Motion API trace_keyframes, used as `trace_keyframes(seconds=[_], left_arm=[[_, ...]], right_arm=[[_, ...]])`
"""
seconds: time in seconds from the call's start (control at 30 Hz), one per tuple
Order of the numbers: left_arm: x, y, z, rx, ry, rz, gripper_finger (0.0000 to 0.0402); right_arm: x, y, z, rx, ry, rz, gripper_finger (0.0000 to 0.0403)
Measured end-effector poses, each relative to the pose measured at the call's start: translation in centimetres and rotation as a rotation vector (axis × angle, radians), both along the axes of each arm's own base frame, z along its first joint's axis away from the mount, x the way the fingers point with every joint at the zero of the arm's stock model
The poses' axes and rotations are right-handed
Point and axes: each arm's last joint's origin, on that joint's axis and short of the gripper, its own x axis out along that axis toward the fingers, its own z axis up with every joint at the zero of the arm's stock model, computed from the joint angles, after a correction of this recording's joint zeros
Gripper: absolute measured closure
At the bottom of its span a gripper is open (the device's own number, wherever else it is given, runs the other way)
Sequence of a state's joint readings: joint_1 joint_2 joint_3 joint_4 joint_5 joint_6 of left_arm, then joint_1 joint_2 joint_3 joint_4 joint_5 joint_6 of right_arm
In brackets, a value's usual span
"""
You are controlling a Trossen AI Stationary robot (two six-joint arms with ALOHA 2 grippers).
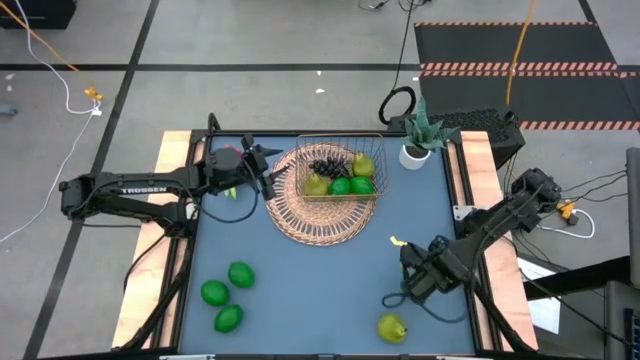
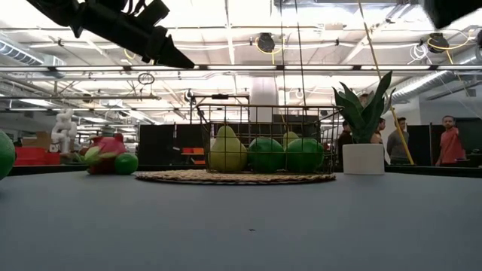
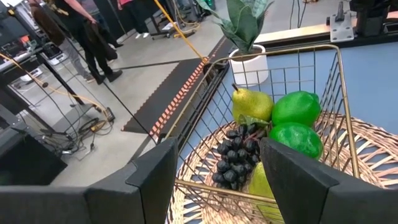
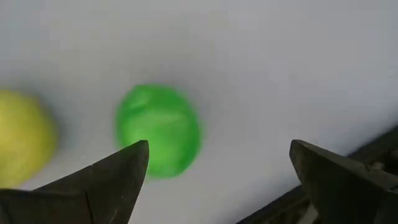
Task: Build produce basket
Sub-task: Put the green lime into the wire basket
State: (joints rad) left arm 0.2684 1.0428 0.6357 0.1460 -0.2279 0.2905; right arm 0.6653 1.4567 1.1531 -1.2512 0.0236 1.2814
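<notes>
Limes (image 1: 241, 273): six. Pears (image 1: 392, 327): three. Grape bunch (image 1: 327, 166): one.

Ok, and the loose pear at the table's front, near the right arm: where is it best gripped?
Probably across its wide lower body, with the open right gripper coming straight down. The pear lies on the table, with a lime close beside it, and its narrow neck would give less hold.

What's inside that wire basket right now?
The basket holds a dark grape bunch, two pears and two limes. It sits on a woven mat. Anything beneath the fruit is hidden.
</notes>
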Motion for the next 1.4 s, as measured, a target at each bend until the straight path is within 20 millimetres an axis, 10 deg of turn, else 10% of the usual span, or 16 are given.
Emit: trace_keyframes(seconds=[1.03,1.4], left_arm=[[-0.1,0.0,-0.2,0.013,0.033,-0.004,0.0170],[-0.4,1.1,-0.2,0.005,0.027,0.050,0.0170]], right_arm=[[0.1,-1.1,-9.5,0.308,-0.149,0.080,0.0023],[0.5,-2.5,-9.4,0.330,-0.148,0.135,0.0172]])
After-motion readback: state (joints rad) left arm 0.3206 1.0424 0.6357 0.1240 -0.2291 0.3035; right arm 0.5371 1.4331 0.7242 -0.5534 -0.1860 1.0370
